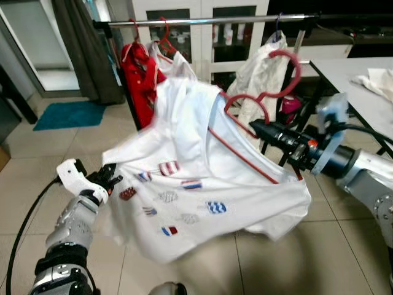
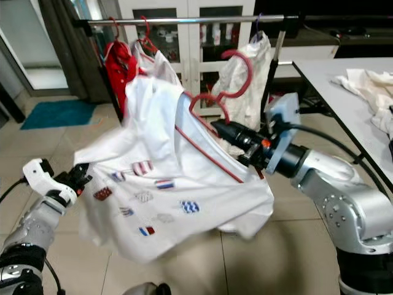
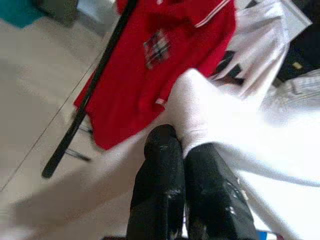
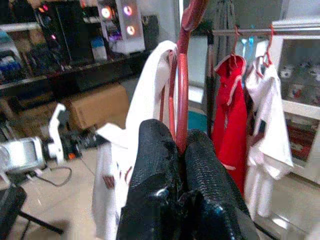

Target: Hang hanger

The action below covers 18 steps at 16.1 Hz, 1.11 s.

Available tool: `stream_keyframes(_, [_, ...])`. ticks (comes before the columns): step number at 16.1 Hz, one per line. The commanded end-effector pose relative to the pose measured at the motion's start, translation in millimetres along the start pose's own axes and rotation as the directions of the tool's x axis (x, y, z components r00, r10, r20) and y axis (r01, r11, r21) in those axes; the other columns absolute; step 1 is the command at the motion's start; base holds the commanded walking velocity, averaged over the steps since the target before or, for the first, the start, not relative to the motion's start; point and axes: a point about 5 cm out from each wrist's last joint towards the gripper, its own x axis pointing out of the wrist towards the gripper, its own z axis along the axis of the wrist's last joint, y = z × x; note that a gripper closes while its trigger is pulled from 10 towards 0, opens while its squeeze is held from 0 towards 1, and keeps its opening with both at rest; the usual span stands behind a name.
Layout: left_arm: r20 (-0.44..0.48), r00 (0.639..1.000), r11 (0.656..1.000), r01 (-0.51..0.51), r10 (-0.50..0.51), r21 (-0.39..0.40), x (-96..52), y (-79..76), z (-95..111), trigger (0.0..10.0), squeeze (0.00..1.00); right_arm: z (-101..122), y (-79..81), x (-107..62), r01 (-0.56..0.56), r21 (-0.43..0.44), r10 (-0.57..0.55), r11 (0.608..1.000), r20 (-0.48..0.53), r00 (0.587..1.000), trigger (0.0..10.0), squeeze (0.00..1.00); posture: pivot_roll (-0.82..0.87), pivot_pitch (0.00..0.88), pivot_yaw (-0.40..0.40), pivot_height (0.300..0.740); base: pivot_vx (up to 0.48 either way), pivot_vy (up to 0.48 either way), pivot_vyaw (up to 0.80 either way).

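1. The left arm reaches forward and low from the robot's left, forearm angled up toward the shirt. Its left gripper (image 1: 110,178) has its fingers pressed together on the lower left edge of the white shirt (image 1: 196,184), pulling the cloth out to that side.
2. The shirt hangs spread between the two grippers above the tiled floor (image 1: 37,184), its small striped patches facing up. It is blurred in both eye views.
3. The red hanger (image 1: 258,101) sits inside the shirt's neck, one arm running down under the cloth; its hook curls up and right, below the rail (image 1: 209,20) and not on it.
4. The right arm comes in from the robot's right, roughly level, pointing left. The right gripper (image 1: 261,129) is clamped on the hanger just below its hook; the wrist view shows the red wire pinched between the two fingers.
5. On the rail hang a red shirt (image 1: 138,80), another white garment beside it and a pale one (image 1: 261,70) further right.
6. The tabletop (image 1: 362,86) at far right carries crumpled cloth at its far edge.
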Motion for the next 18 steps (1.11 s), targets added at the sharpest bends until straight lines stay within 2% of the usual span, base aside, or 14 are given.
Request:
stream_keyframes(1, [0.058, 0.998, 0.999, -0.024, 0.022, 0.031, -3.6, 9.3, 17.6, 10.0, 1.00, 6.6, 3.5, 0.3, -0.011, -0.055, 0.012, 0.998, 0.010, 1.000, 10.0, 0.00, -0.10, 0.000, 0.105, 0.740, 0.000, 0.000, 0.00])
stream_keyframes(2, [0.088, 0.996, 0.997, -0.038, 0.032, 0.064, -7.8, 18.3, 32.8, 10.0, 1.00, 4.8, 3.6, 0.4, -0.012, -0.080, 0.011, 0.997, -0.020, 1.000, 10.0, 0.00, -0.10, 0.000, 0.106, 0.740, 0.000, 0.000, 0.00])
stream_keyframes(3, [0.096, 0.995, 0.994, -0.006, -0.004, 0.107, -11.0, 21.0, 44.1, 10.0, 1.00, 3.3, 3.5, 0.6, -0.014, -0.100, 0.010, 0.995, -0.043, 0.999, 10.0, 0.00, -0.10, 0.000, 0.105, 0.740, 0.000, 0.000, 0.00])
stream_keyframes(5, [0.035, 0.976, 0.959, 0.202, -0.213, 0.198, -12.2, 3.8, 51.4, 10.0, 1.00, 1.8, 4.3, 1.6, -0.032, -0.120, 0.024, 0.992, -0.066, 0.998, 10.0, 0.00, -0.10, 0.000, 0.103, 0.740, 0.000, 0.000, 0.00])
stream_keyframes(6, [-0.081, 0.890, 0.856, 0.453, -0.448, 0.247, -14.2, -22.9, 54.4, 10.0, 1.00, 1.1, 7.1, 3.4, -0.065, -0.134, 0.055, 0.989, -0.082, 0.995, 10.0, 0.00, -0.09, 0.000, 0.102, 0.740, 0.000, 0.000, 0.00])
stream_keyframes(7, [-0.108, 0.857, 0.820, 0.514, -0.504, 0.252, -14.4, -31.8, 57.0, 10.0, 1.00, 1.1, 7.6, 4.1, -0.072, -0.139, 0.060, 0.988, -0.086, 0.994, 10.0, 0.00, -0.09, 0.000, 0.103, 0.740, 0.000, 0.000, 0.00])
stream_keyframes(10, [-0.212, 0.728, 0.682, 0.685, -0.652, 0.257, -13.8, -57.7, 67.4, 10.0, 1.00, 1.9, 10.0, 6.1, -0.106, -0.154, 0.093, 0.982, -0.090, 0.992, 10.0, 0.00, -0.09, 0.000, 0.108, 0.740, 0.000, 0.000, 0.00])
stream_keyframes(12, [-0.246, 0.667, 0.620, 0.745, -0.703, 0.246, -13.9, -66.4, 73.8, 10.0, 1.00, 3.0, 15.4, 4.3, -0.157, -0.153, 0.145, 0.976, -0.086, 0.986, 10.0, 0.00, -0.10, 0.000, 0.115, 0.740, 0.000, 0.000, 0.00])
stream_keyframes(13, [-0.254, 0.653, 0.606, 0.757, -0.714, 0.245, -14.1, -67.9, 75.9, 10.0, 1.00, 3.2, 17.2, 3.5, -0.174, -0.152, 0.162, 0.973, -0.086, 0.983, 10.0, 0.00, -0.10, 0.000, 0.115, 0.740, 0.000, 0.000, 0.00])
stream_keyframes(14, [-0.276, 0.621, 0.570, 0.784, -0.734, 0.248, -15.2, -70.3, 82.3, 10.0, 1.00, 3.6, 21.2, 1.6, -0.211, -0.149, 0.200, 0.966, -0.086, 0.976, 10.0, 0.00, -0.10, 0.000, 0.119, 0.740, 0.000, 0.000, 0.00])
stream_keyframes(15, [-0.291, 0.597, 0.543, 0.802, -0.748, 0.248, -16.2, -71.6, 87.9, 10.0, 0.94, 3.4, 24.2, 0.0, -0.240, -0.146, 0.229, 0.960, -0.090, 0.969, 10.0, 0.00, -0.10, 0.000, 0.121, 0.740, 0.000, 0.000, 0.00])
stream_keyframes(16, [-0.306, 0.580, 0.527, 0.814, -0.755, 0.245, -16.9, -72.1, 90.3, 10.0, 0.94, 3.0, 25.8, -1.0, -0.256, -0.144, 0.245, 0.956, -0.094, 0.965, 10.0, 0.00, -0.10, 0.000, 0.121, 0.740, 0.000, 0.000, 0.00])
stream_keyframes(17, [-0.356, 0.548, 0.488, 0.837, -0.757, 0.249, -17.9, -72.6, 93.1, 10.0, 0.00, 2.8, 29.1, -2.8, -0.291, -0.140, 0.279, 0.947, -0.100, 0.955, 10.0, 0.00, -0.10, 0.000, 0.119, 0.740, 0.000, 0.000, 0.00])
stream_keyframes(18, [-0.384, 0.533, 0.470, 0.846, -0.754, 0.252, -18.2, -72.7, 93.7, 10.0, 0.00, 2.8, 30.8, -3.6, -0.308, -0.137, 0.296, 0.942, -0.101, 0.950, 10.0, 0.00, -0.10, 0.000, 0.119, 0.740, 0.000, 0.000, 0.00])
